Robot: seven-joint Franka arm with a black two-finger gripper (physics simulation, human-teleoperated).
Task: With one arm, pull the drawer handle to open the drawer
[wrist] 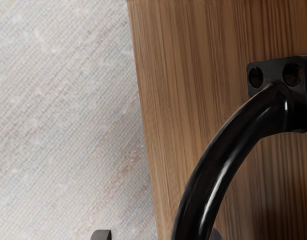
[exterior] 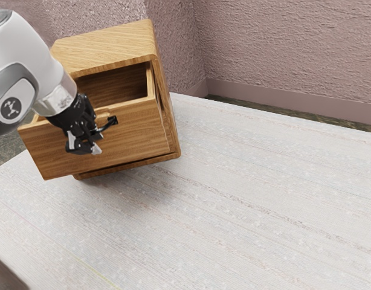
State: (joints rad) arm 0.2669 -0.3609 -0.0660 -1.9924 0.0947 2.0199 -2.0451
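Note:
A light wooden cabinet [exterior: 113, 45] stands on the table at the exterior view's left, and its drawer [exterior: 134, 136] is pulled out so the hollow inside shows. My black gripper [exterior: 90, 140] is at the drawer front, around the black curved handle [exterior: 109, 122]. In the wrist view the handle [wrist: 228, 150] arcs from its bolted mount down between my fingertips [wrist: 101, 234]. One fingertip stands well clear of the bar and the other lies close against it. The gripper is open around the handle.
The pale table top [exterior: 252, 199] stretches wide toward the exterior view's right and front. Rough pink walls [exterior: 282, 42] close the back, just behind the cabinet. A darker floor strip runs along the wall's foot.

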